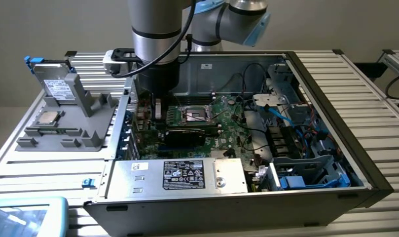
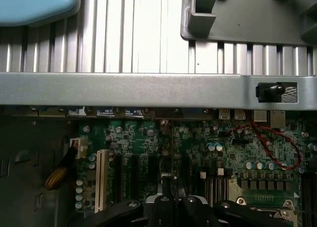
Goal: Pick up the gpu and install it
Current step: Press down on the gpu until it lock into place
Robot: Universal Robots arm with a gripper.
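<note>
The gpu [image 1: 193, 136] stands on edge over the motherboard's [image 1: 235, 116] expansion slots inside the open computer case, its dark face showing in the exterior view. In the wrist view it appears edge-on as a thin dark strip [image 2: 166, 160] running from between the fingertips toward the case's rear wall. My gripper [image 1: 158, 117] reaches down into the case over the card's end nearer that rear wall. The gripper [image 2: 166, 203] is shut on the card's upper edge. I cannot tell whether the card sits fully in a slot.
A grey parts holder [image 1: 87, 136] on the slatted table at the exterior view's left carries a silver drive [image 1: 57, 85], a processor and a memory stick. The power supply [image 1: 186, 174], drive cages and cables crowd the case. A red wire [image 2: 277, 142] loops near the card.
</note>
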